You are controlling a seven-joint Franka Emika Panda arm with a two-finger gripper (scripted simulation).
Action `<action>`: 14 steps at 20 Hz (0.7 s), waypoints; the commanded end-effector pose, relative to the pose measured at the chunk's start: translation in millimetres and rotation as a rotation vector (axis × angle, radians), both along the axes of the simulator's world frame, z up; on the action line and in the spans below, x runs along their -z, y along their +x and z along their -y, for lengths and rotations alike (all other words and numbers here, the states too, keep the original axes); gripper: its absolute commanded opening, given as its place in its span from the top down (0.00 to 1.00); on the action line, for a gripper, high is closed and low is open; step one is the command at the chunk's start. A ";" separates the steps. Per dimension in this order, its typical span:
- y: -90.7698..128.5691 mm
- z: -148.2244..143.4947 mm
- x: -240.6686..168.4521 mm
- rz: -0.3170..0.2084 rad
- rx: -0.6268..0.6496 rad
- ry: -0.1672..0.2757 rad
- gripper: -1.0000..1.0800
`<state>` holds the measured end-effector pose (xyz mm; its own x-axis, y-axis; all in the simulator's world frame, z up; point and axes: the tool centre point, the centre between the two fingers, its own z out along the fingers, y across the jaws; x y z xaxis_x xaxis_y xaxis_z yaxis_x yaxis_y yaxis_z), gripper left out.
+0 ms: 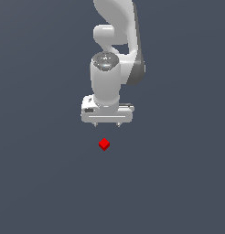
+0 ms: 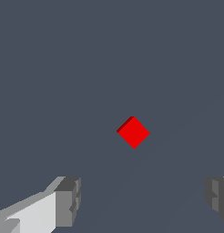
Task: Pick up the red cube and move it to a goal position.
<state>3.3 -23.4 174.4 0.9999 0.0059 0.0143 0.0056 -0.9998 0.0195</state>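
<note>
The red cube (image 1: pixel 104 144) is a tiny bright red block lying on the dark grey floor, turned so a corner faces the exterior camera. My gripper (image 1: pixel 106 124) hangs from the white arm just above and behind it, fingers pointing down, not touching it. In the wrist view the red cube (image 2: pixel 133 132) sits ahead of the gap between the two grey fingertips (image 2: pixel 68 201), which stand wide apart. The gripper (image 2: pixel 143 200) is open and holds nothing.
A plain dark grey surface (image 1: pixel 178 183) fills both views. The white arm (image 1: pixel 115 41) rises out of the exterior view's top edge.
</note>
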 end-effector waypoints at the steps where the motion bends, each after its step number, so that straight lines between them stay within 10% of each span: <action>1: 0.0 0.0 0.0 0.000 0.000 0.000 0.04; 14: 1.4 3.9 21.3 -0.003 -0.108 0.002 0.04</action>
